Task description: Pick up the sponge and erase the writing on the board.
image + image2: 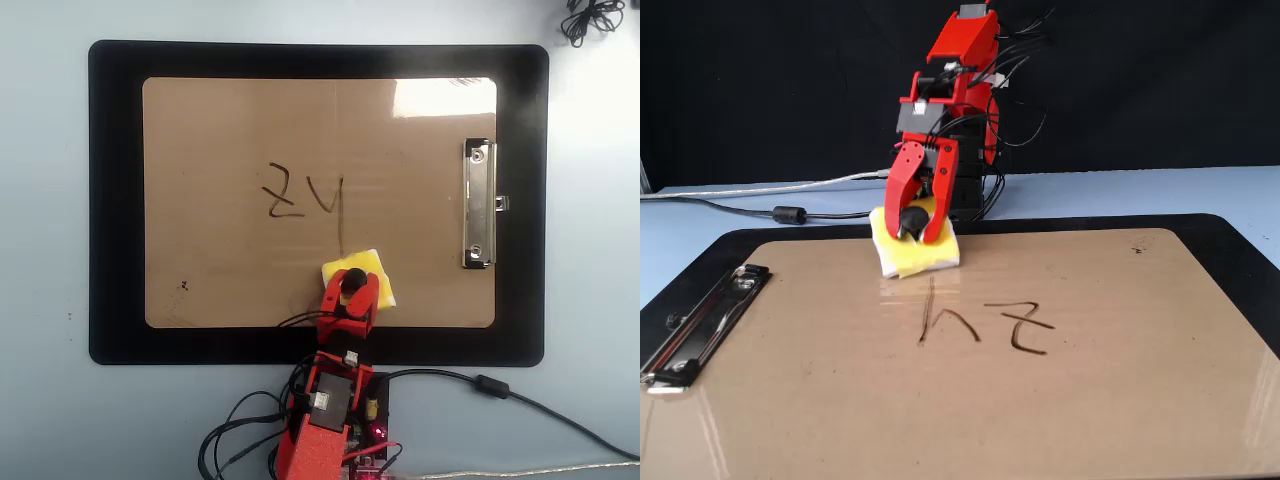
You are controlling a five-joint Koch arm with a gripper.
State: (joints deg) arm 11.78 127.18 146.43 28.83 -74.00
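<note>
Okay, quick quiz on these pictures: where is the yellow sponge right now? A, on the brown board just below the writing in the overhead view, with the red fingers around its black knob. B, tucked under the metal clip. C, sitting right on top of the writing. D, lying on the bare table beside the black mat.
A: the sponge sits on the board just clear of the writing, with the gripper closed around its knob.

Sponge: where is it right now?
In the overhead view the sponge sits on the board near its lower edge, just below-right of the writing, with the gripper closed around its knob.
</note>
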